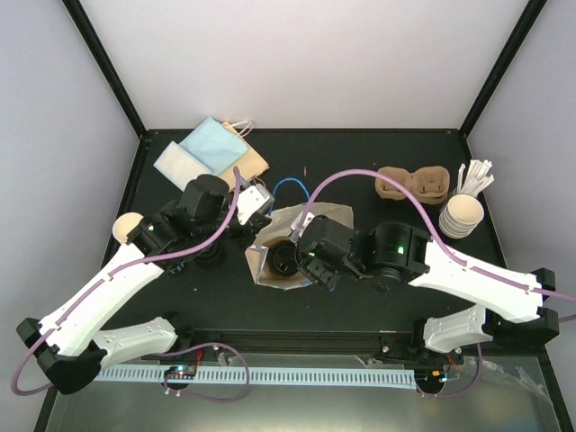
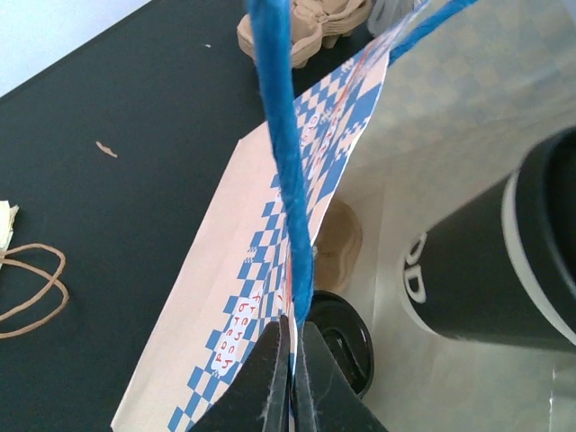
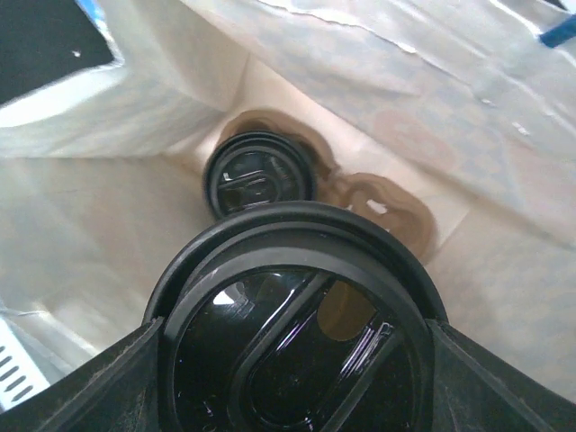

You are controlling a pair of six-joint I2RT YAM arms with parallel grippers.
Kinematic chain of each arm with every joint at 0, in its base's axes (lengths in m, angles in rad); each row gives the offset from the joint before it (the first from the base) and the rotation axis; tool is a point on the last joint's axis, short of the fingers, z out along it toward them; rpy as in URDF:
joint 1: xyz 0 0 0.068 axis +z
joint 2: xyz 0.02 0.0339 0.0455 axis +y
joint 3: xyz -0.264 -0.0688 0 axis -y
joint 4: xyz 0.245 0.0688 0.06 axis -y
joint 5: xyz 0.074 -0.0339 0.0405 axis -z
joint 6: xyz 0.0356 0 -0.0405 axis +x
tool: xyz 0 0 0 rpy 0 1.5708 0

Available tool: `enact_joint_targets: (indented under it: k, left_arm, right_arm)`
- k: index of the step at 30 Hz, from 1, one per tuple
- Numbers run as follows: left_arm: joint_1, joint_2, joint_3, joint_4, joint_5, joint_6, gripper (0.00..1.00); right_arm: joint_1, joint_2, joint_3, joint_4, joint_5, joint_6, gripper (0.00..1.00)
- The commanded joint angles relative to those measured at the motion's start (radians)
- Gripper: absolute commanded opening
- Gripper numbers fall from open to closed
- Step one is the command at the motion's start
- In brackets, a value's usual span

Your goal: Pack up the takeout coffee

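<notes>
Fingers (image 2: 270, 382) of your left gripper (image 2: 292, 351) are pinching shut on the rim of the checked paper bag (image 2: 234, 297), at the foot of the blue handle. The handle is arching up loosely from the tips. In the top view the left gripper (image 1: 255, 205) is sitting just beside the bag's (image 1: 328, 216) left rim, and the bag mouth is gaping open mid-table.

Your right gripper (image 3: 288, 360) is standing wide, w/ both fingers (image 3: 90, 387) pressing the rim of a black lid (image 3: 288, 333) from either side, so it's gripping that. A black cup is hanging under the lid; the left wrist cam shows it. From above, the right gripper (image 1: 306, 261) is reaching into the bag mouth.

Inside the bag, the pulp tray (image 3: 396, 211) is lying on the bottom. A lidded cup (image 3: 259, 175) is sitting in its far hole; the other hole is empty and mostly in view. The left wrist cam is catching the same lidded cup (image 2: 346, 337) and a bit of the tray (image 2: 340, 243).

On the table to the right, well apart from the bag, a spare tray (image 1: 412, 183) is lying beside the cup stack (image 1: 462, 216), w/ stir sticks (image 1: 477, 173) just behind the stack.
</notes>
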Motion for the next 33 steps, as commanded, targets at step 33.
enact_joint_targets:
  k: [33]
  left_arm:
    - [-0.233,-0.101,-0.062,-0.018,-0.065,0.004,0.02]
  right_arm:
    - [0.360,0.054,-0.294,0.013,0.384,0.254,0.59]
